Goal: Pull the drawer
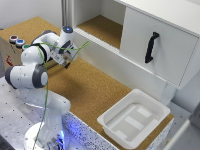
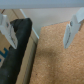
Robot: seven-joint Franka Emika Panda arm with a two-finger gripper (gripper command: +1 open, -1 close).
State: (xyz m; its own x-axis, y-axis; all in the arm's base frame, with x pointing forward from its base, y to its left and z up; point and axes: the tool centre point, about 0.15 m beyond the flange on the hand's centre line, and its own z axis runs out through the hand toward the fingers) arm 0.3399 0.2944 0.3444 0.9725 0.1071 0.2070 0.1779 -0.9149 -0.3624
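Note:
The drawer (image 1: pixel 172 55) is in the wooden box at the exterior view's far left, with a black handle on its front. My gripper (image 1: pixel 67 61) hangs over the cork surface at the exterior view's left, close to the handle. In the wrist view the gripper (image 2: pixel 40 30) is open and empty, its two pale fingers (image 2: pixel 75 27) wide apart over cork. The drawer shows at the left of the wrist view.
A shallow white plastic tray (image 1: pixel 135 117) lies on the cork at the front right. An open shelf bay (image 1: pixel 102 27) sits beside the white sliding door. A box (image 1: pixel 10 50) with small round items stands at far left. A dark object (image 2: pixel 17 45) lies near one finger.

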